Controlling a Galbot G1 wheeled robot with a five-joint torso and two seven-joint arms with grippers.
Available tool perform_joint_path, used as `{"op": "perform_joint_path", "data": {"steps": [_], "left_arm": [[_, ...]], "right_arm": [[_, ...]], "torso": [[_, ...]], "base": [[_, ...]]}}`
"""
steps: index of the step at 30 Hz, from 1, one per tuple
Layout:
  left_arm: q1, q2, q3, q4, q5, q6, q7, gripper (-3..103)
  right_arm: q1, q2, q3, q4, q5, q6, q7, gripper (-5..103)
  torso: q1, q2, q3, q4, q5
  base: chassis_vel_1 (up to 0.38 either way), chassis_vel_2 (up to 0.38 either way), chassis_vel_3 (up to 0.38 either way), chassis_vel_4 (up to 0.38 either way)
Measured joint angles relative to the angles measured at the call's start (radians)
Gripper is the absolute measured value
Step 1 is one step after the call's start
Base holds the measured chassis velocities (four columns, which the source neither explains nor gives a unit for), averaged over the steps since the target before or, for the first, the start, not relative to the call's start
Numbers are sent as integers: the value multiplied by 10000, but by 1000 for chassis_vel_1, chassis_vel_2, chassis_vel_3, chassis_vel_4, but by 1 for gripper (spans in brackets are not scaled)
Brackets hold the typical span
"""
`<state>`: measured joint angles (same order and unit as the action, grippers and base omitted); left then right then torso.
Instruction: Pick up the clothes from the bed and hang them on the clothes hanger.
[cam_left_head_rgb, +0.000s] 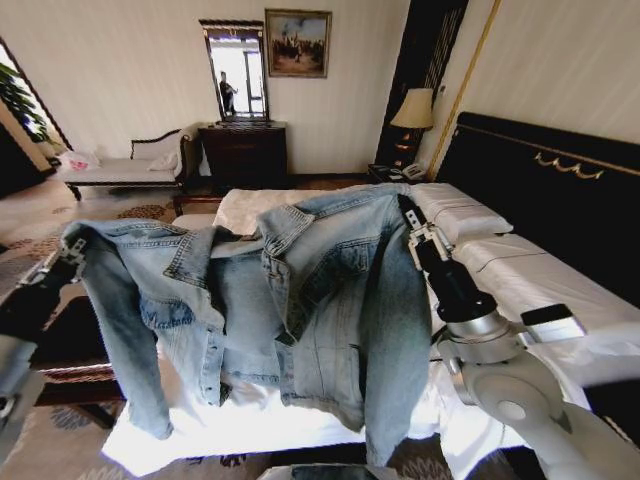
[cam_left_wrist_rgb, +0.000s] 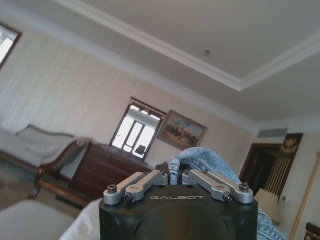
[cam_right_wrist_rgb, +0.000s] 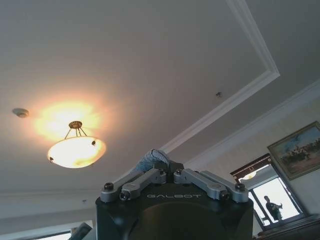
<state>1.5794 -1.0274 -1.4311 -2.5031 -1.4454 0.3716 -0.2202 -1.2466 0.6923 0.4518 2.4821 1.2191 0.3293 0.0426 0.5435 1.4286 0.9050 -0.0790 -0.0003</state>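
The clothes, a light-blue denim jacket (cam_left_head_rgb: 320, 300), hang spread out in the air above the bed (cam_left_head_rgb: 540, 275) and reach down over its foot end. My left gripper (cam_left_head_rgb: 72, 250) is shut on the jacket's shoulder at the left. My right gripper (cam_left_head_rgb: 410, 222) is shut on the jacket's shoulder at the right. A fold of denim (cam_left_wrist_rgb: 210, 160) bulges past the shut left gripper (cam_left_wrist_rgb: 175, 173) in the left wrist view. A small tuft of denim (cam_right_wrist_rgb: 150, 159) sticks out of the shut right gripper (cam_right_wrist_rgb: 167, 169) in the right wrist view. The clothes hanger is out of view.
The black headboard (cam_left_head_rgb: 540, 180) runs along the right. A lamp (cam_left_head_rgb: 415, 108) stands by the bed's head. A dark dresser (cam_left_head_rgb: 245, 150) and a pale chaise (cam_left_head_rgb: 130, 168) line the far wall. A dark wooden bench (cam_left_head_rgb: 70, 350) sits low at the left, beside the bed's foot.
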Motion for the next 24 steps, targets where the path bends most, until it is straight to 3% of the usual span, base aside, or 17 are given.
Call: {"op": "perform_joint_path", "data": {"steps": [2, 3, 4, 7, 8, 11, 14, 17, 21, 24], "left_arm": [[-197, 704, -21, 6, 530, 3, 11, 7], [-388, 1387, 65, 221, 985, 18, 30, 7], [-388, 1387, 65, 221, 985, 18, 30, 7], [-1125, 2692, 961, 1522, 1837, -8, -207, 7], [-1125, 2692, 961, 1522, 1837, -8, -207, 7], [-2342, 3356, 2091, 2645, 2167, -92, -645, 7], [-3159, 3695, 2466, 3039, 2071, -209, -763, 7], [-3972, 4252, 2503, 3035, 1385, -457, -836, 7], [-3956, 4618, 2076, 2482, 917, -654, -711, 7], [-3622, 4499, 1971, 1960, 805, -697, -533, 7]], "right_arm": [[519, -192, -204, -593, 0, -61, 6, 2], [969, -342, -402, -1062, 10, -110, 12, 2], [969, -342, -402, -1062, 10, -110, 12, 2], [2291, -544, -1236, -2344, 35, -153, 13, 2], [2291, -544, -1236, -2344, 35, -153, 13, 2], [3667, -510, -2220, -3573, -11, -68, 3, 2], [4545, -464, -2638, -4052, 81, -13, -2, 2], [5500, -482, -2844, -4268, 428, 71, 5, 2], [5609, -573, -2687, -3920, 599, 174, -17, 2], [5186, -580, -2525, -3474, 502, 232, -75, 2]], "torso": [[-1, -1, 0, 2, 1], [-1, 0, 0, 3, 6], [-1, 0, 0, 3, 6], [2, -1, 2, -1, 2], [2, -1, 2, -1, 2], [9, -5, 6, 1, -3], [11, -6, 7, 2, -3], [10, -5, 4, 2, 5], [2, -3, 0, 0, 7], [-2, 0, -2, 3, 6]], "base": [[0, 0, 0, 0], [0, 0, 0, 0], [0, 0, 0, 0], [0, 0, 0, 0], [0, 0, 0, 0], [0, 0, 0, 0], [0, 0, 0, 0], [0, 0, 0, 0], [0, 0, 0, 0], [0, 0, 0, 0]]}}
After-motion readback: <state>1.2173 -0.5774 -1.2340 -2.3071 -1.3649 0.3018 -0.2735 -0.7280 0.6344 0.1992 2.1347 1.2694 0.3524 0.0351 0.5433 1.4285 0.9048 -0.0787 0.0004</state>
